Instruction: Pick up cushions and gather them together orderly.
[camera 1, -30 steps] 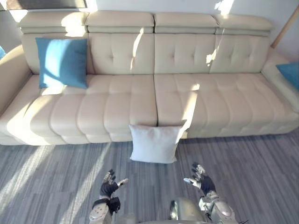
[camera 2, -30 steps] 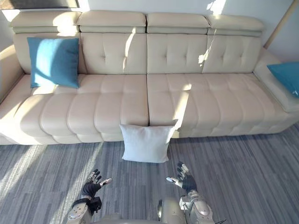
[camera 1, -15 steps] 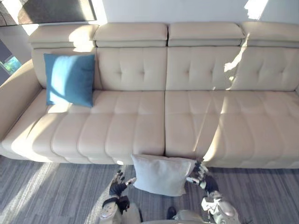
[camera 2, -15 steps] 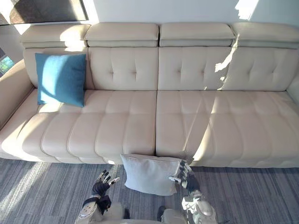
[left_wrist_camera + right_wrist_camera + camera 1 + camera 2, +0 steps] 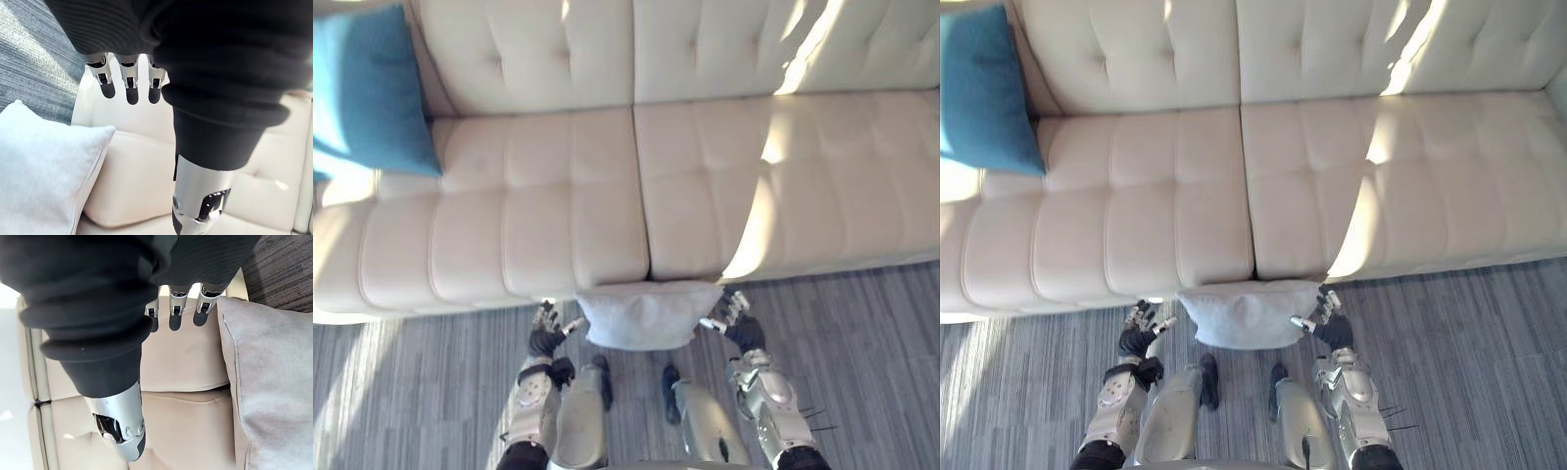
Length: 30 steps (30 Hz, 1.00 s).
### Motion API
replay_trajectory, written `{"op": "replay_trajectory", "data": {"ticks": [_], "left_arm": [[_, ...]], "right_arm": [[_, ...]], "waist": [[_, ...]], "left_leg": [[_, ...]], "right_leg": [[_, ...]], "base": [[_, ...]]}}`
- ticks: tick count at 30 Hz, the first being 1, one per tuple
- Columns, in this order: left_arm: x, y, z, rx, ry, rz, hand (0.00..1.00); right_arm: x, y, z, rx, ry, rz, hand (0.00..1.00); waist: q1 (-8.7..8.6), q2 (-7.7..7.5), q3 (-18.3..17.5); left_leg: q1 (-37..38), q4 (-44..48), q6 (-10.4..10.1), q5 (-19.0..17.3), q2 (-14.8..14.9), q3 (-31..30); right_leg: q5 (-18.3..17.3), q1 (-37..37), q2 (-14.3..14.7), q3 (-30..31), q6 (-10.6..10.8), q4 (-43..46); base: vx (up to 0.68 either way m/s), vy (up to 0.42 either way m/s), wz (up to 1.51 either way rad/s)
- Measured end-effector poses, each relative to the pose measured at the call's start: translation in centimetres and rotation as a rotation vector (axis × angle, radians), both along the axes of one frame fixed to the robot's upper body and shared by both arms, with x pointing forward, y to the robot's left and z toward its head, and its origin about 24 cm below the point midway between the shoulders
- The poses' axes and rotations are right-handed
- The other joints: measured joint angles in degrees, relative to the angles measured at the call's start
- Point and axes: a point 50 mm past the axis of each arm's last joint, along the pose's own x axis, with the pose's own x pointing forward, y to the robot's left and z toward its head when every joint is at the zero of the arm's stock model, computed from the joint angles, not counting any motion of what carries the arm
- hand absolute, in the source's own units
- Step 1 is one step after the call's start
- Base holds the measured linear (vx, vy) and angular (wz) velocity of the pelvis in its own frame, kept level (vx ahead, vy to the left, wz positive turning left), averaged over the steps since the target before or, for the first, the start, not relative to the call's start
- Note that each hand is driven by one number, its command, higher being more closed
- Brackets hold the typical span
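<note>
while the white square fabric cushion (image 5: 648, 315) leans on the grey plank floor (image 5: 862, 323) against the cream tufted leather sofa (image 5: 607, 196), left hand (image 5: 546, 339) and right hand (image 5: 738, 325) flank it, fingers (image 5: 128, 81) straight, holding nothing. an uneven squeeze could fold or drop it; the sofa front crowds both hands, floor beside gives room.

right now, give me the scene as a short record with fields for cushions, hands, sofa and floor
white cushion: white cushion stands on the floor, against the sofa's front edge below the seam between two seats
blue cushion: blue cushion sits on the seat at the robot's left, leaning on the backrest
left hand: left hand open, fingers straight, just off the white cushion's left side
right hand: right hand open, at the cushion's right side; contact unclear
sofa: cream tufted sofa
floor: grey striped floor
</note>
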Motion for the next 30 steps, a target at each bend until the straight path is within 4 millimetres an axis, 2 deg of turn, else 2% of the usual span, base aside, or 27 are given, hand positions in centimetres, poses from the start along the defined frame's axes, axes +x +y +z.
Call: {"op": "replay_trajectory", "data": {"ticks": [3, 6, 10, 13, 15, 18, 21, 25, 26, 30], "left_arm": [[1.6, 1.7, 1.5, -0.01, -0.06, 0.104, 0.0], [4.4, 3.4, 4.2, -0.051, -0.163, 0.213, 0.0], [6.6, 4.5, 6.6, -0.093, -0.248, 0.293, 0.0], [8.2, 4.5, 8.4, -0.122, -0.297, 0.321, 0.0], [9.5, 3.9, 9.9, -0.13, -0.341, 0.298, 0.0], [12.0, 1.9, 12.7, -0.14, -0.408, 0.223, 0.0], [14.4, -1.1, 16.0, -0.119, -0.472, 0.098, 0.0], [16.1, -4.2, 18.9, -0.104, -0.522, -0.019, 0.0], [16.4, -4.9, 19.4, -0.101, -0.527, -0.046, 1.0], [17.2, -6.8, 20.4, -0.106, -0.521, -0.108, 1.0]], "right_arm": [[2.3, -0.6, 2.2, -0.011, -0.082, -0.02, 0.0], [5.5, -1.8, 5.4, -0.017, -0.178, -0.072, 0.0], [8.8, -2.8, 9.6, -0.003, -0.289, -0.162, 0.0], [10.9, -3.4, 11.9, -0.01, -0.318, -0.213, 0.0], [11.9, -3.6, 13.1, 0.004, -0.329, -0.23, 0.0], [13.8, -3.5, 15.2, 0.036, -0.326, -0.263, 0.0], [15.3, -3.3, 17.4, 0.111, -0.313, -0.321, 0.0], [16.1, -2.5, 18.1, 0.159, -0.292, -0.287, 0.0], [16.3, -1.8, 18.1, 0.146, -0.286, -0.253, 1.0], [16.8, 0.9, 18.9, 0.118, -0.304, -0.13, 1.0]], "waist": [[-0.15, 0.08, 3.52], [-0.01, -0.17, 7.5], [-0.11, -0.22, 9.3], [-0.12, -0.13, 9.35], [-0.14, -0.11, 9.35], [-0.23, -0.04, 9.39], [-0.2, 0.34, 9.53], [-0.24, 0.4, 9.56], [-0.3, 0.41, 9.56], [-0.48, 0.44, 9.56]], "left_leg": [[-8.13, 6.38, 0.26, -1.59, 0.39, -1.57], [-18.26, 12.25, 0.46, -1.7, 1.04, -3.02], [-28.11, 16.68, 0.46, -1.3, 1.14, -3.72], [-34.33, 19.5, 0.55, -0.85, 1.42, -4.17], [-37.24, 20.67, 1.1, -0.37, 1.59, -4.32], [-40.9, 21.36, 1.46, 0.17, 1.76, -4.01], [-43.44, 22.04, 1.75, 0.37, 1.84, -3.29], [-45.18, 22.99, 2.22, 0.61, 1.92, -3.06], [-45.29, 23.05, 2.22, 0.61, 1.93, -2.7], [-45.27, 23.23, 2.35, 0.52, 2.0, -1.9]], "right_leg": [[-1.84, -8.01, 0.37, -0.79, -0.04, 7.09], [-2.26, -18.05, 0.89, -1.7, -0.34, 13.92], [-2.33, -28.25, 0.88, -2.0, -0.42, 19.68], [-2.26, -34.46, 0.97, -2.31, -0.37, 22.73], [-1.95, -37.27, 1.04, -2.43, -0.19, 23.86], [-0.93, -40.99, 1.11, -2.09, 0.32, 24.3], [-0.15, -43.53, 1.15, -1.29, 1.26, 24.48], [0.18, -44.92, 1.06, -1.07, 1.86, 24.67], [0.28, -45.11, 1.0, -0.8, 2.06, 24.67], [0.6, -45.47, 1.11, 0.24, 2.63, 24.69]], "base": [[-0.21, 0.006, 0.05], [-0.23, -0.018, 0.07], [-0.19, -0.033, 0.01], [-0.13, -0.035, -0.03], [-0.09, -0.015, -0.05], [-0.07, 0.013, -0.09], [-0.05, 0.037, -0.11], [-0.02, 0.046, -0.06], [-0.02, 0.055, -0.07], [-0.02, 0.04, -0.08]]}}
